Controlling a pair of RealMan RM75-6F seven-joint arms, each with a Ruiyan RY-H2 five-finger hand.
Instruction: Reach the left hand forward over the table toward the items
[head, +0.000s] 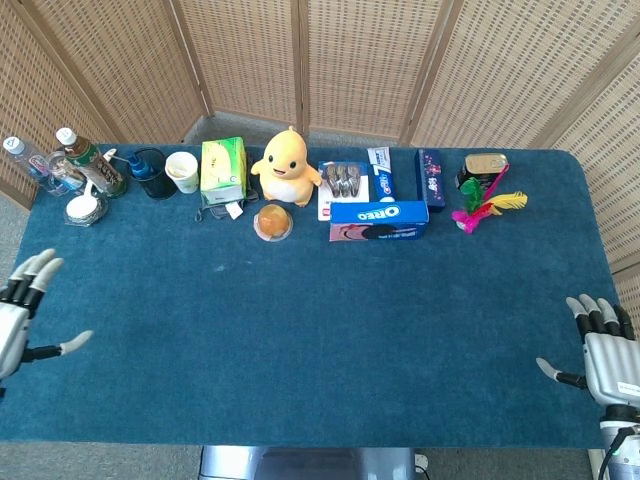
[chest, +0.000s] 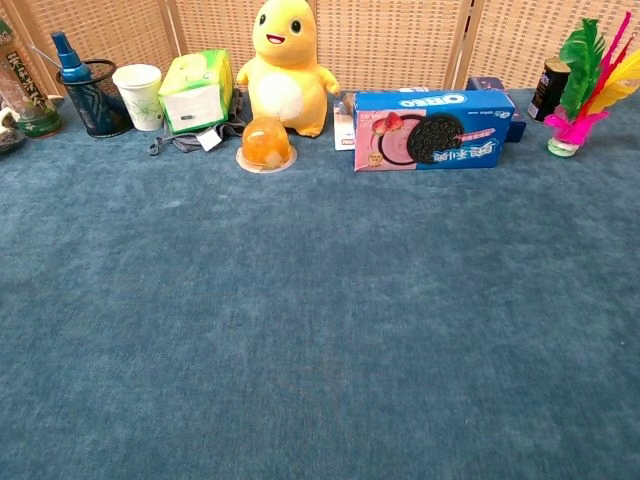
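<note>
My left hand (head: 22, 310) hovers at the table's near left edge, fingers spread and empty, far short of the row of items. My right hand (head: 603, 350) lies at the near right edge, fingers apart, holding nothing. Along the far edge stand a yellow plush duck (head: 286, 166) (chest: 285, 65), a green tissue box (head: 223, 169) (chest: 196, 91), a white paper cup (head: 182, 171) (chest: 139, 96), an orange jelly cup (head: 273, 221) (chest: 266, 144) and a blue Oreo box (head: 379, 219) (chest: 435, 128). Neither hand shows in the chest view.
Bottles (head: 88, 161) and a black mesh pen cup (head: 151, 172) stand at the far left. A feather shuttlecock (head: 480, 205) (chest: 582, 85) and a tin (head: 484, 165) sit far right. Blue cloth (head: 320, 320) covers the table; wicker screens stand behind.
</note>
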